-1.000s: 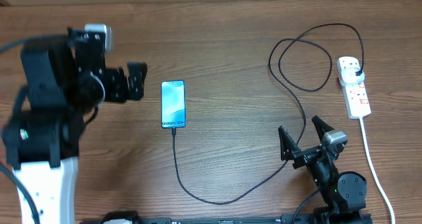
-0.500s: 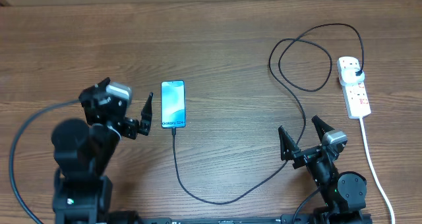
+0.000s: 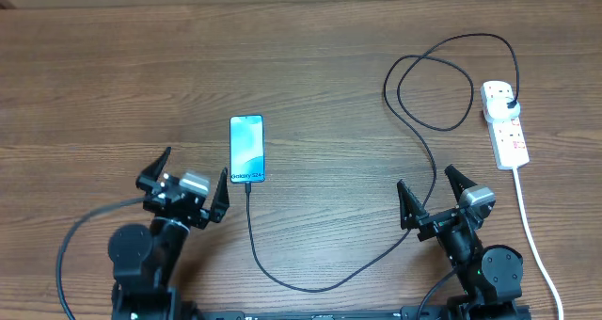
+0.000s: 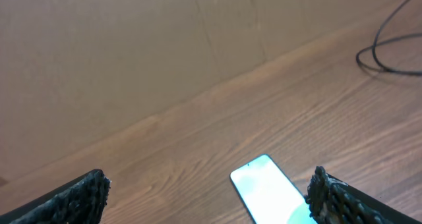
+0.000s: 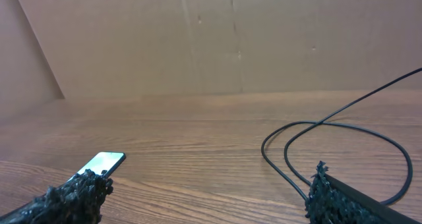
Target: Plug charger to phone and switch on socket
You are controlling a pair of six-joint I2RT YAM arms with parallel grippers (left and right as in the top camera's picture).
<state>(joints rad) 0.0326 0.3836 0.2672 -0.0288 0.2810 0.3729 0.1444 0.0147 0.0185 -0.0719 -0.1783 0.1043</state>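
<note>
claws: left claw (image 3: 196, 163) and right claw (image 3: 423, 176) are both wide open with nothing in them, sitting at the near edge
phone (image 3: 246, 149): flat, screen lit, left of centre, just beside the left claw
charger (image 3: 249, 216): tip looks seated in the phone's near end; the cable sweeps near, then right, loops far and ends at the socket (image 3: 508, 132)
socket: far right, well apart from both claws
step: I reckon the switch is what's left, but it's too small for me to read
how: I'd send the right claw, close it into one blunt tip, press straight down, dodge the loop, don't shove the strip
views: only overhead shows the socket and the tip; left wrist gets the phone's far end between its fingers (image 4: 72, 197); right wrist sees phone and loop
</note>
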